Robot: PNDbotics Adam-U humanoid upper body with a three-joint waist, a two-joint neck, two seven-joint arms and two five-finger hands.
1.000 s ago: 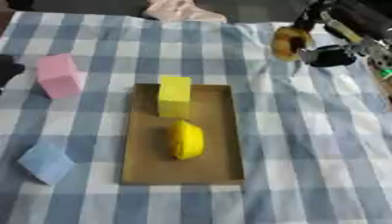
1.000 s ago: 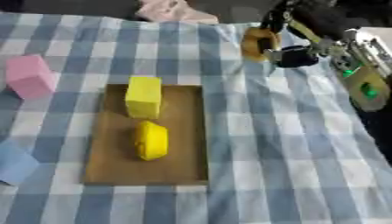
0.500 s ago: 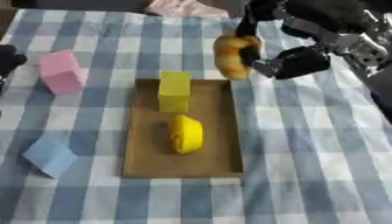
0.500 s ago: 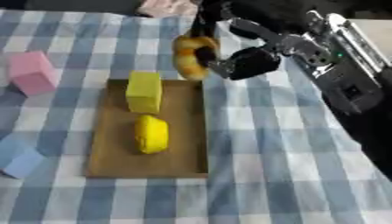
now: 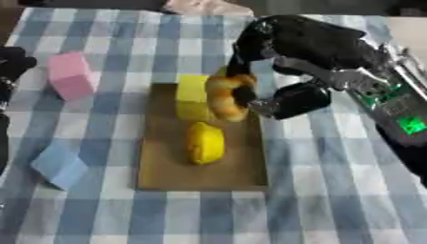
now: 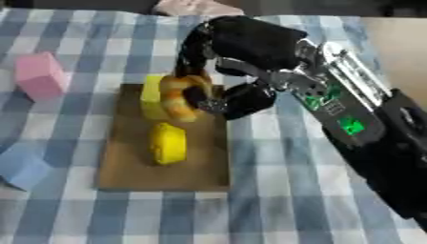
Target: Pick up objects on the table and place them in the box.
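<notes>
My right hand (image 5: 283, 57) reaches in from the right and is shut on a golden-brown ring-shaped pastry (image 5: 229, 96), holding it upright over the right part of the flat brown box (image 5: 167, 171). In the box lie a yellow block (image 5: 192, 96) at the far end and a yellow lemon-shaped piece (image 5: 204, 142) in the middle. A pink block (image 5: 71, 76) stands on the cloth to the left, and a light blue block (image 5: 58, 164) lies near the lower left. A dark part of my left hand (image 5: 13, 64) shows at the left edge.
A blue and white checked cloth (image 5: 333, 200) covers the table. A pale crumpled thing (image 5: 204, 6) lies at the far edge. My right forearm (image 6: 367, 128), with a green light, crosses the right side.
My right hand has carried the ring-shaped pastry from the far right of the table leftward and nearer to over the box, beside the yellow block.
</notes>
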